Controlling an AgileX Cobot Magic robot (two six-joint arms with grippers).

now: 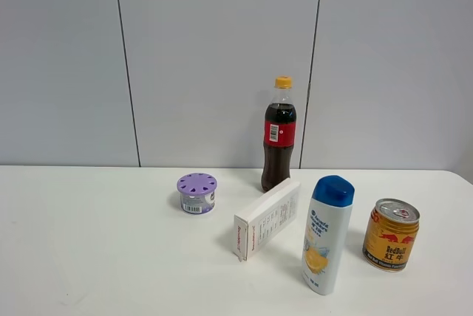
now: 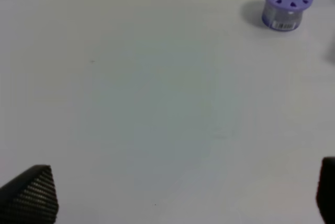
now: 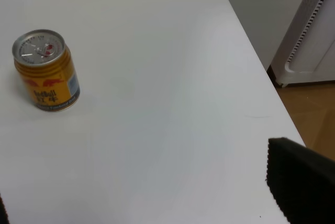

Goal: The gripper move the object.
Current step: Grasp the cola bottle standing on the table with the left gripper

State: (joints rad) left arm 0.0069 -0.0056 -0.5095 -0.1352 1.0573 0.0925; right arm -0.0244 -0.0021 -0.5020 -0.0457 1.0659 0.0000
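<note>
Cola bottle [image 1: 279, 139] stands upright at the rear of the table [image 1: 89, 242], untouched. Left gripper [image 2: 179, 192] and right gripper [image 3: 152, 195] hover above the table, jaws spread wide, holding nothing.

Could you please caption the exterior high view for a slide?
Tall clear cola bottle farthest back; white carton, purple-lidded tub, blue-capped shampoo bottle, gold can nearer, on white table.

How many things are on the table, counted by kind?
Bottles: 2 (cola bottle, shampoo bottle)
Cans: 1 (gold can)
Boxes: 1 (white box)
Tubs: 1 (purple-lidded tub)
Total: 5
</note>
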